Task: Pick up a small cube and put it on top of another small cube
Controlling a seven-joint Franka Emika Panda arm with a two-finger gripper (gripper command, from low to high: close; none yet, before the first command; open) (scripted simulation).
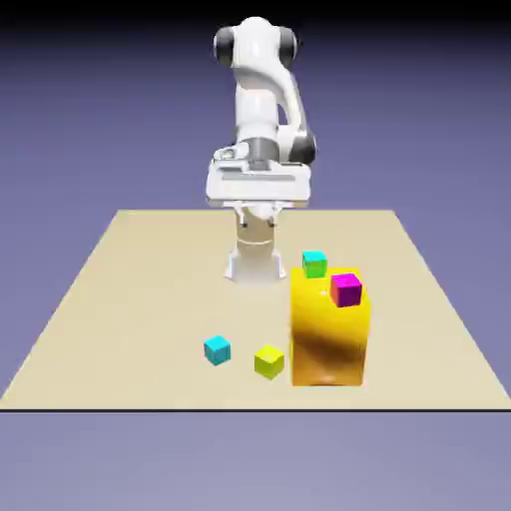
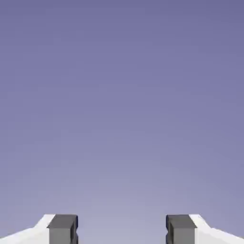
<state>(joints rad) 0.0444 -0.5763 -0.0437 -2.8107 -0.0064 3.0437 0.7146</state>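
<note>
Tool (image 2: 122,229) fingers stood well parted, with nothing between the two grey tips, and the hand view beyond them showed only plain blue-violet backdrop. Below the tool and nearer the camera, off toward the exterior view's right, stood a big glossy yellow-orange block (image 1: 326,344) on the pale tan tabletop (image 1: 130,289). The small lime-yellow cube (image 1: 268,361), the one to be moved, sat low just beside that block's left side in the exterior view, well apart from the tool. A small cyan cube (image 1: 217,350) lay farther left of it. A small green-and-turquoise cube (image 1: 314,264) and a small magenta cube (image 1: 346,290) showed near the block's top; whether they rested on it was hard to tell. The likeliest trouble was a finger or the hand striking the block on the way down, since the lime-yellow cube was so near it. Its turned faces could also have made badly aligned fingers twist or push it, spoiling the later stacking.
</note>
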